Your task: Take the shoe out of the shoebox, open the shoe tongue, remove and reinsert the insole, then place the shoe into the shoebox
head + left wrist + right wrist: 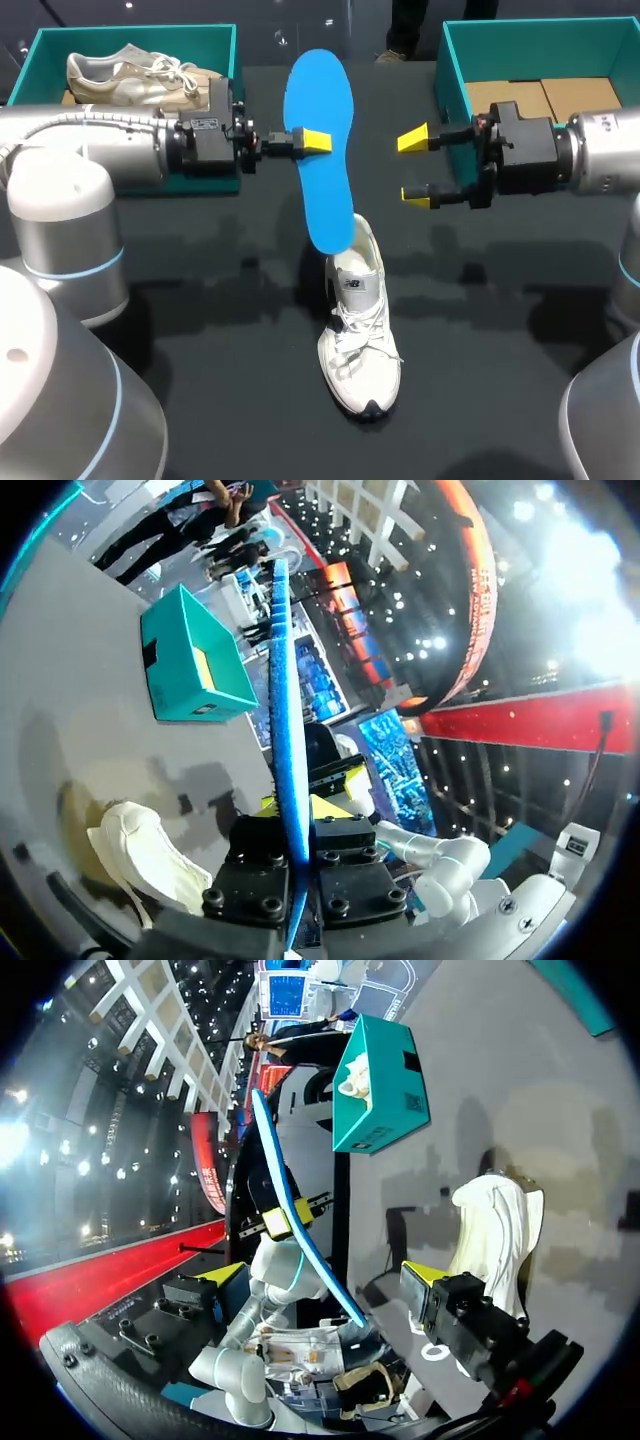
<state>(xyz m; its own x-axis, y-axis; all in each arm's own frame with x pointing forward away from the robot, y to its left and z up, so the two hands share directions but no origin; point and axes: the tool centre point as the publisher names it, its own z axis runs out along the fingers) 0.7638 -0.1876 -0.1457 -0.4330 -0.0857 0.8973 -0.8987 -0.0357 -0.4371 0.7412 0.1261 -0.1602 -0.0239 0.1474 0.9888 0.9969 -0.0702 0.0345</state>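
Observation:
My left gripper (pixel 314 141) is shut on the edge of a long blue insole (pixel 318 90), held over the middle of the table. In the left wrist view the insole (pixel 284 710) stands edge-on between the yellow tips. A white shoe (pixel 360 330) lies on the table, toe toward the front; the insole's near end overlaps its heel opening, contact unclear. My right gripper (pixel 415 167) is open, just right of the insole, with nothing between its fingers. The right wrist view shows the insole (pixel 300 1230) and the shoe (pixel 495 1225) ahead of its finger (pixel 425 1275).
A teal shoebox (pixel 215 40) at the back left holds a beige shoe (pixel 140 78). A second teal box (pixel 455 60) at the back right has brown cardboard inside. The dark table (pixel 220 330) spreads around the white shoe.

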